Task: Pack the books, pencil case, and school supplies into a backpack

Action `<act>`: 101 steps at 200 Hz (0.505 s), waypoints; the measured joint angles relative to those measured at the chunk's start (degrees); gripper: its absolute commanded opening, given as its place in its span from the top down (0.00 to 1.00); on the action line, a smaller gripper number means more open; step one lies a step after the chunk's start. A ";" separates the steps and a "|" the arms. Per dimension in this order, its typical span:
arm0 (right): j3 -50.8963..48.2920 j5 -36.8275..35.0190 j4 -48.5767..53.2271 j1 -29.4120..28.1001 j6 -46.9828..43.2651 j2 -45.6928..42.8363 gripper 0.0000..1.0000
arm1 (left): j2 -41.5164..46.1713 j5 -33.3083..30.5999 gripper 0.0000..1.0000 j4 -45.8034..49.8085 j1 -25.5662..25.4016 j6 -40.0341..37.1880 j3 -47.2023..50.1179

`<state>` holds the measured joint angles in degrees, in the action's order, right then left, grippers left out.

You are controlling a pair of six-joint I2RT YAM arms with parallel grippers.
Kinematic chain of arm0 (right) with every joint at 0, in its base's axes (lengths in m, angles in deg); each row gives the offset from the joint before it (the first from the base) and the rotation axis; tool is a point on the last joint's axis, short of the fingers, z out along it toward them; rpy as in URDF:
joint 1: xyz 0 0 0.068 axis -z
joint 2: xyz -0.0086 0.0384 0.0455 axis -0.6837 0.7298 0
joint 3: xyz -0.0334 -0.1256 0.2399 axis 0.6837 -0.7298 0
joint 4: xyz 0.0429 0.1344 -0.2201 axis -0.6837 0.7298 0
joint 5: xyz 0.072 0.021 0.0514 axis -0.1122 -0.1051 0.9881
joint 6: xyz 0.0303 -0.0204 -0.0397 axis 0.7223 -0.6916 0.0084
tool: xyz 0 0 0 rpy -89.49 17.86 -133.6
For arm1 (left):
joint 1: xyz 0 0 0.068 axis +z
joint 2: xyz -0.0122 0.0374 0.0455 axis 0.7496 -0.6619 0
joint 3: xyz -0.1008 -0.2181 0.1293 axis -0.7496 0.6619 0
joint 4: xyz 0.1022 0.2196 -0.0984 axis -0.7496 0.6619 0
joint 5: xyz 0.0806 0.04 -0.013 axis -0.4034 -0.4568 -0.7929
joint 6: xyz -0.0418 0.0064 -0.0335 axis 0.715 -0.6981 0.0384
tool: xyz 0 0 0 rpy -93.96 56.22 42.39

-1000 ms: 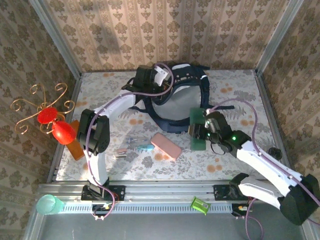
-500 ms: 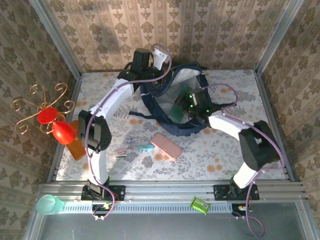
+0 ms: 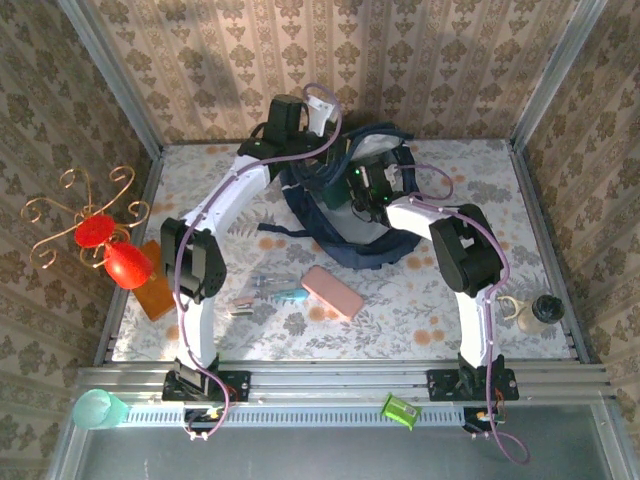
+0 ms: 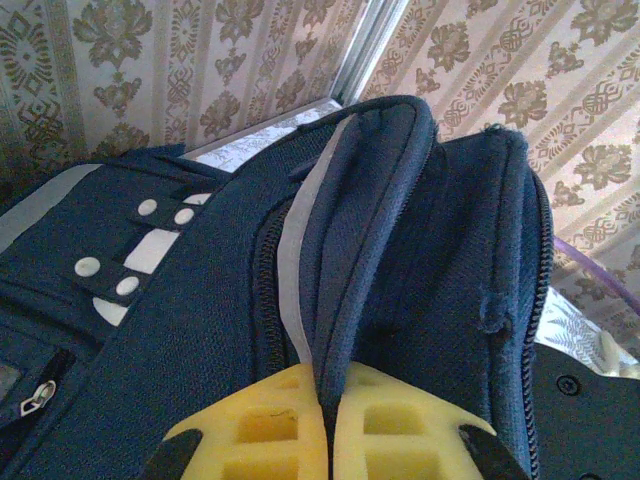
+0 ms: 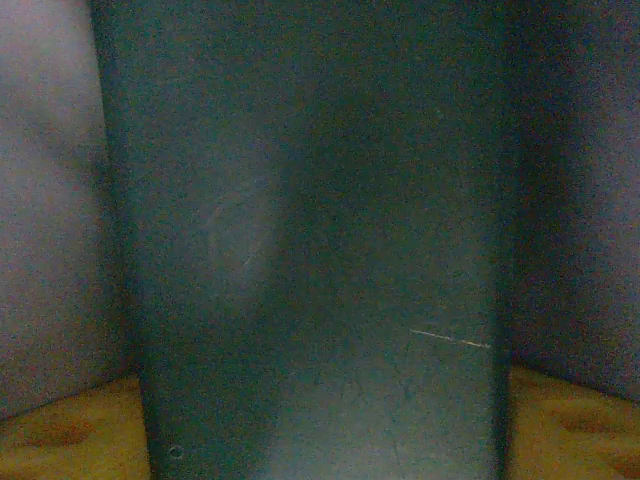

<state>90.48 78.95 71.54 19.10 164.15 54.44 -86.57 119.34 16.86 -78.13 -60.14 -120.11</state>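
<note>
From above, the backpack [image 3: 345,240] slumps at the table's [image 3: 500,190] twelve o'clock, close under the back wall. The pencil case [image 3: 332,291] lies toward six o'clock with the school supplies [image 3: 268,292] just at its nine, and there is bare room toward three. At the left wrist, the left gripper [image 4: 325,400] is pinched tight on the backpack's soft rim, propping the mouth. At the right wrist, a dark book [image 5: 320,230] stands between the right gripper's [image 5: 320,440] fingers [image 5: 50,435] inside the backpack; clamped or released, I cannot tell. The book looks thin, stiff and smooth, so it is best held by its edges and may slip.
</note>
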 measured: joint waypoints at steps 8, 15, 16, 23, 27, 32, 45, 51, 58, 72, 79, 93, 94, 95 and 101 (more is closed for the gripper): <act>0.00 0.00 -0.02 0.07 0.00 -0.02 0.14 | -0.02 -0.20 1.00 0.00 0.00 0.15 -0.17; -0.09 0.13 -0.22 0.15 -0.22 -0.04 0.09 | -0.02 -0.20 1.00 -0.04 0.00 0.26 -0.17; -0.11 0.13 -0.24 0.15 -0.28 -0.07 0.09 | -0.02 -0.22 1.00 -0.04 0.00 0.26 -0.17; -0.55 0.37 -0.72 0.22 -0.76 -0.35 0.07 | -0.02 -0.20 1.00 -0.07 0.00 0.35 -0.17; -0.90 0.61 -0.85 0.26 -1.16 -0.59 0.06 | -0.02 -0.20 1.00 -0.04 0.00 0.37 -0.17; -1.42 0.83 -0.94 0.28 -1.77 -1.07 0.06 | -0.02 -0.20 1.00 0.00 0.00 0.50 -0.17; -3.21 1.62 -1.53 0.46 -3.17 -2.60 0.06 | 0.00 -0.22 1.00 0.22 0.00 0.66 -0.17; -4.33 2.32 -2.21 0.63 -3.78 -3.43 0.07 | -0.02 -0.24 1.00 0.28 0.00 0.76 -0.15; -5.77 3.28 -3.19 0.94 -4.52 -4.37 0.07 | -0.02 -0.26 1.00 0.26 0.00 0.92 -0.02; -8.44 5.57 -4.90 1.75 -6.43 -6.10 0.10 | 0.00 -0.20 1.00 -0.02 0.00 0.94 0.63; -9.53 7.04 -5.38 2.23 -7.56 -6.91 0.11 | 0.00 -0.15 1.00 -0.13 0.00 0.94 1.03; -11.96 9.77 -6.05 3.15 -10.56 -8.87 0.11 | 0.04 -0.15 1.00 -0.26 0.00 0.94 1.77; -12.11 9.86 -6.05 3.19 -10.73 -9.01 0.11 | 0.04 -0.13 1.00 -0.28 0.00 0.94 1.79; -12.46 10.03 -6.05 3.28 -11.21 -9.35 0.11 | 0.07 -0.15 1.00 -0.35 0.02 0.94 1.90; -13.97 11.08 -6.14 3.52 -12.70 -10.75 0.11 | 0.13 -0.15 1.00 -0.55 0.07 0.94 2.29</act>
<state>76.52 90.03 65.40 22.62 151.45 43.69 -86.44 119.19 16.31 -78.07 -59.20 -117.82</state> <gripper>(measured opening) 0.891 0.055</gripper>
